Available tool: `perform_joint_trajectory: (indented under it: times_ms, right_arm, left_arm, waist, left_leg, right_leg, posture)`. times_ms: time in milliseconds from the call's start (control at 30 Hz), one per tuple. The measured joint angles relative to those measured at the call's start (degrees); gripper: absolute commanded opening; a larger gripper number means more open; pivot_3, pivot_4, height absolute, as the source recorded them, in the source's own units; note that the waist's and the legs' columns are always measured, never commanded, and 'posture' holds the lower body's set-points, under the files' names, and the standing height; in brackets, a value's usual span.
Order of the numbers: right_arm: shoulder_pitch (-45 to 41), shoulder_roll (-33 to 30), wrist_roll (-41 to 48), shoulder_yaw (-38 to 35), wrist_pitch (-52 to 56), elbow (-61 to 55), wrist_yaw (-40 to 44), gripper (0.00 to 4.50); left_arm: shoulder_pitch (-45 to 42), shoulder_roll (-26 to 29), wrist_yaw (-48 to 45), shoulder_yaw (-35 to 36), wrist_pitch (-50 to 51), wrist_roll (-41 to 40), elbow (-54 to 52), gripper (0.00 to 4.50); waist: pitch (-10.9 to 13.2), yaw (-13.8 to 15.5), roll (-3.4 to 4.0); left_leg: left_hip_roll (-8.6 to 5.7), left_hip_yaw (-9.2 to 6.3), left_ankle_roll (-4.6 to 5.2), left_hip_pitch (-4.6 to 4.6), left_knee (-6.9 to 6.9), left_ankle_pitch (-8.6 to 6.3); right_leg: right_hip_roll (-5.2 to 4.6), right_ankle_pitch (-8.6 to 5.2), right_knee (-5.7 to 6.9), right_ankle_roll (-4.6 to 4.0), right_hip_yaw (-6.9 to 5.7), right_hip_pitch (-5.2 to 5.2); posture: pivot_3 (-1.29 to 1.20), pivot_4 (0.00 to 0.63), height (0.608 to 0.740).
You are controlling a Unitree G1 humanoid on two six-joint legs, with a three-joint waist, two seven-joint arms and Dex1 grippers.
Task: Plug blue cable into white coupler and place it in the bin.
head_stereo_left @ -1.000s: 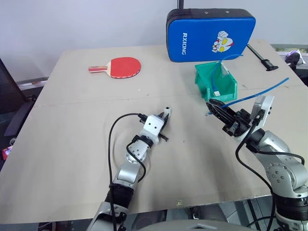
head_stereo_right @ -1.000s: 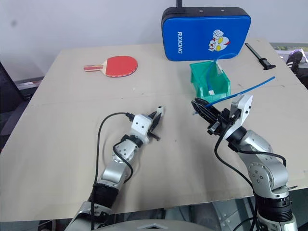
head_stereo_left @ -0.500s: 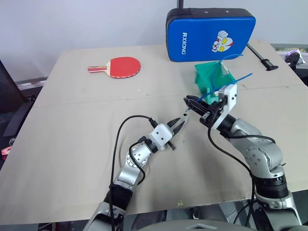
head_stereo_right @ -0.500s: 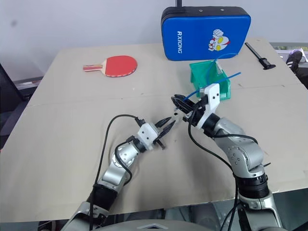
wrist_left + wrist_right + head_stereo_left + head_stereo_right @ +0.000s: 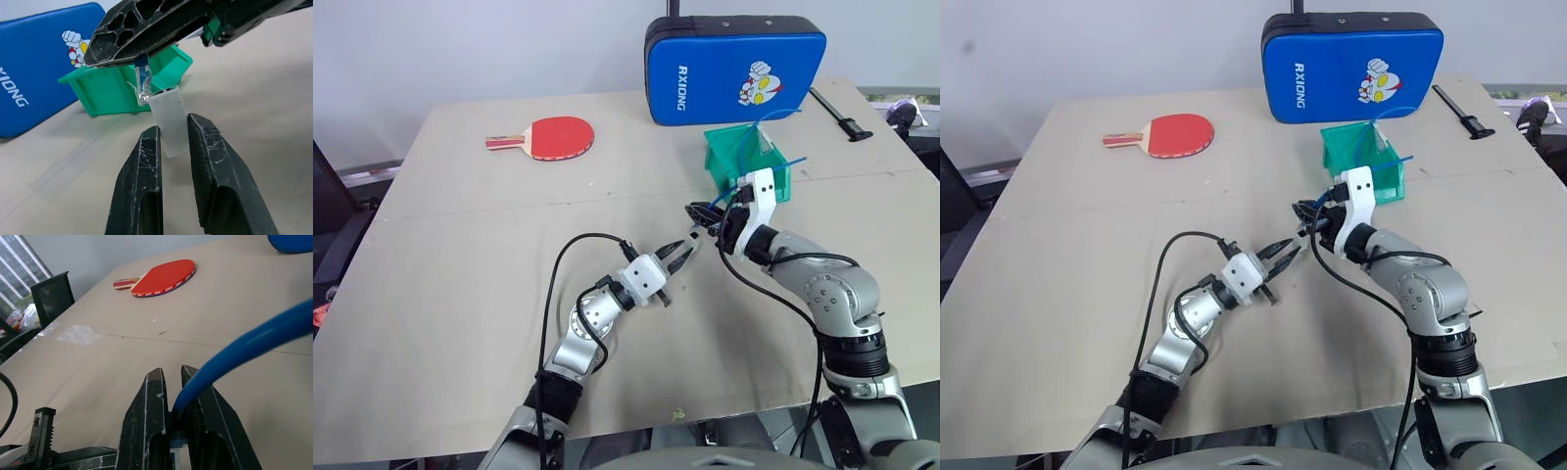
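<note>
A red table-tennis paddle (image 5: 556,136) lies at the far left of the tabletop (image 5: 460,255). Nearer the middle, the left gripper (image 5: 683,253) has its fingers (image 5: 142,186) pinched on the white coupler (image 5: 168,125), which stands out past the tips with its free end aimed up and toward the right gripper (image 5: 702,212). That gripper's fingers (image 5: 149,431) are clamped tight on the blue cable (image 5: 244,347) just behind its clear plug (image 5: 142,90); the plug points down at the coupler's open end and seems just to touch its corner, though whether it has entered cannot be told. The cable's long axis runs up and back to the right, toward the green bin (image 5: 725,160), which holds a second blue cord. Behind stands a blue padded case (image 5: 734,69), with a black tool (image 5: 836,115) at far right.
</note>
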Motion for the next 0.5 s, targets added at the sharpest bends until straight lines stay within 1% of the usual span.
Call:
perform_joint_trajectory:
  times_ms: [200, 367, 500]
  right_arm:
    - [0.0, 0.0, 0.0, -1.2, 1.0, -1.2, -0.3, 0.00]
    - [0.2, -1.7, -0.9, -0.9, 2.2, -2.3, -0.3, 0.00]
    - [0.3, -2.0, -3.7, 0.3, 2.9, -2.1, -1.2, 0.00]
  left_arm:
    - [-0.7, -0.2, 0.1, 0.1, 0.0, -0.1, 2.1, 0.22]
    - [-1.9, -0.7, 0.4, 0.5, -0.6, -0.1, 4.5, 0.22]
    - [-2.4, -1.0, 0.5, 0.6, -1.6, -0.1, 5.9, 0.22]
  waist:
    - [0.0, 0.0, 0.01]
    - [-0.2, 0.2, 0.27]
    - [-0.3, 0.2, 0.55]
  left_leg:
    - [0.00, 0.00, 0.00, 0.00, -0.01, 0.00]
    - [-0.01, 0.00, 0.00, 0.02, 0.00, 0.00]
    - [-0.01, -0.01, 0.00, 0.06, -0.01, 0.00]
  right_leg:
    - [0.00, 0.00, 0.00, 0.00, 0.00, 0.00]
    - [-0.03, 0.00, 0.06, 0.00, -0.01, 0.02]
    - [-0.04, 0.01, 0.17, -0.01, -0.01, 0.02]
  posture:
    - [0.00, 0.150, 0.740]
    - [0.00, 0.150, 0.740]
    - [0.00, 0.150, 0.740]
